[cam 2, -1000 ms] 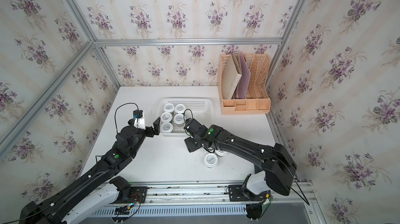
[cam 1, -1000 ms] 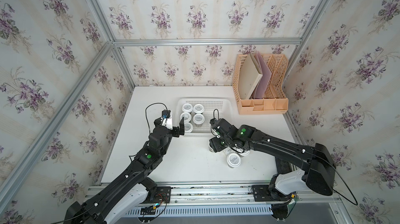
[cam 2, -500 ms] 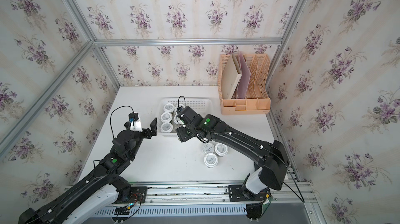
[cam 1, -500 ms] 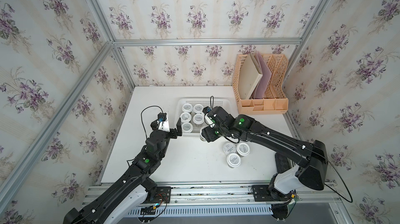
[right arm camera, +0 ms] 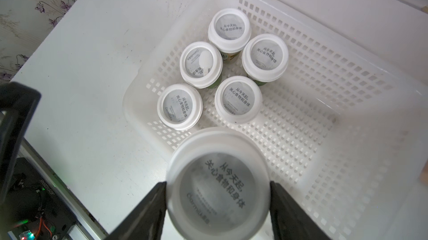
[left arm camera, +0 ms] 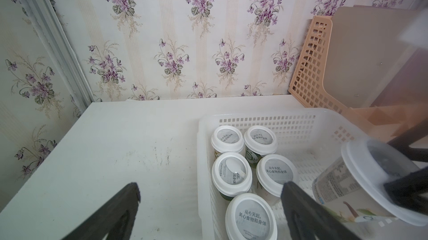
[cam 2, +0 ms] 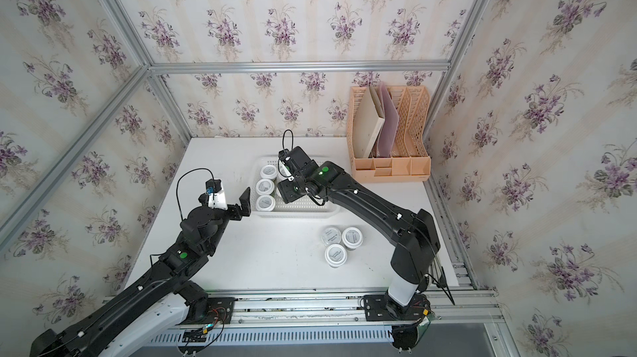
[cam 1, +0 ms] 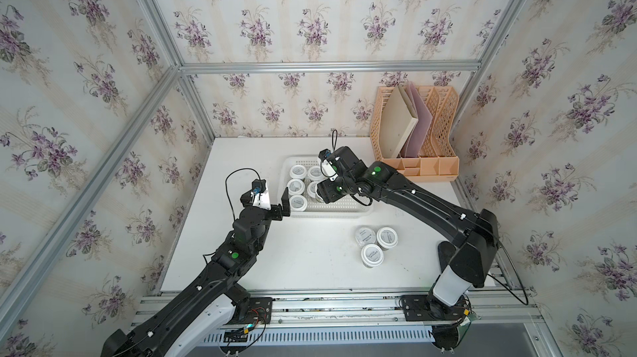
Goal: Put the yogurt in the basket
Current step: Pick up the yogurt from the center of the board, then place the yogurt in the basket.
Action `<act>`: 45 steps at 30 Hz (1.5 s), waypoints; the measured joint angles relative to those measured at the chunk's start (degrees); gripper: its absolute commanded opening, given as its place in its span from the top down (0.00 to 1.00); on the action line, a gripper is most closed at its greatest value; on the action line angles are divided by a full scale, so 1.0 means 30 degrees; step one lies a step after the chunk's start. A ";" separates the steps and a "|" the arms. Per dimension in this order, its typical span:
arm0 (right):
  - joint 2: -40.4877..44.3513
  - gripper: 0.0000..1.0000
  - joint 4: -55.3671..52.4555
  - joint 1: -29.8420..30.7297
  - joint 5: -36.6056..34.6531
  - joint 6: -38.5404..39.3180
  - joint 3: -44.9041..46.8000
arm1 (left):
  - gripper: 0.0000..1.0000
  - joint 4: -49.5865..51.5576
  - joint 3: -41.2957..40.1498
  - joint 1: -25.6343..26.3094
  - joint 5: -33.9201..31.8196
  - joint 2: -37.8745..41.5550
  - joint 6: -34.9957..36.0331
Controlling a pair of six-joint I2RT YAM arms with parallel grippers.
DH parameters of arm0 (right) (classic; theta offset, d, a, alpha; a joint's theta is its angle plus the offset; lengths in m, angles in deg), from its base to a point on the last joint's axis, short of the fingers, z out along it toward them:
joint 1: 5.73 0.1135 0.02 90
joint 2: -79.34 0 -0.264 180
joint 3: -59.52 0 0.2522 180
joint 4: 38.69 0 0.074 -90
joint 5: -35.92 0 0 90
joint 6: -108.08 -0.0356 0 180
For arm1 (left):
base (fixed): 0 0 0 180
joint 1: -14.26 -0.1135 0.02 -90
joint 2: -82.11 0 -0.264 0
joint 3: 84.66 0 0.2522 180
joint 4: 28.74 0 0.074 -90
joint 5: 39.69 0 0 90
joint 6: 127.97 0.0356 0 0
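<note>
The white perforated basket [cam 1: 331, 213] [right arm camera: 324, 134] sits mid-table with several yogurt cups [cam 1: 297, 171] [right arm camera: 229, 29] upright in its left half. My right gripper [right arm camera: 217, 187] is shut on another yogurt cup [right arm camera: 217, 181], its pads on opposite sides of the lid, and holds it over the basket's near-left part. In the left wrist view that held cup [left arm camera: 361, 181] hangs tilted above the basket floor [left arm camera: 266, 120]. My left gripper [cam 1: 281, 202] [left arm camera: 210, 189] stands open and empty just outside the basket's left rim. Three yogurt cups [cam 1: 374, 245] [cam 2: 339, 245] stand clustered on the table at the near right.
A peach-orange mesh file rack [cam 1: 413, 131] [cam 2: 389, 131] holding folders stands at the back right corner. Flowered walls close in the table on three sides. The right half of the basket [cam 2: 310, 200] holds no cups.
My right arm has carried a yogurt cup from the near-right cluster up and back to over the basket. The left arm has stayed about where it was, still open.
</note>
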 measured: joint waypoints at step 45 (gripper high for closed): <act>-0.4357 0.31 0.0291 -0.0233 0.1479 0.0896 -0.0627 | 0.01 -0.0007 0.0095 -0.0036 0.0066 -0.0481 0.0058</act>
